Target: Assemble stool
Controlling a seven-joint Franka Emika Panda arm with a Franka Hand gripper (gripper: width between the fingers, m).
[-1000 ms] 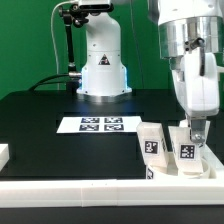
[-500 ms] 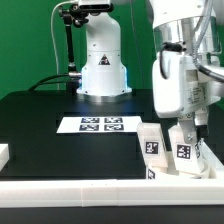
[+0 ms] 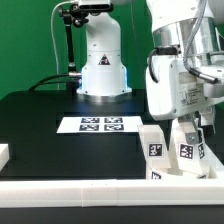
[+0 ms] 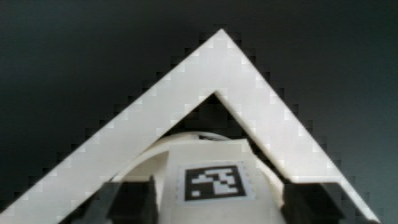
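Observation:
Two white blocky stool legs with square tags stand at the exterior view's right, in the corner of the white rails. My gripper has come down over the right leg, and that leg leans slightly. The other leg stands free just beside it. In the wrist view the tagged leg sits between my two dark fingers, which press on its sides; the gripper is shut on it. The round seat is partly in view.
The marker board lies flat mid-table in front of the robot base. White border rails run along the front and meet in a corner in the wrist view. A white piece shows at the exterior view's left edge.
The arm's wrist has swung and tilted toward the exterior view's left while the fingers stay on the right leg; the leg now leans slightly. The other leg has shifted slightly to the right.

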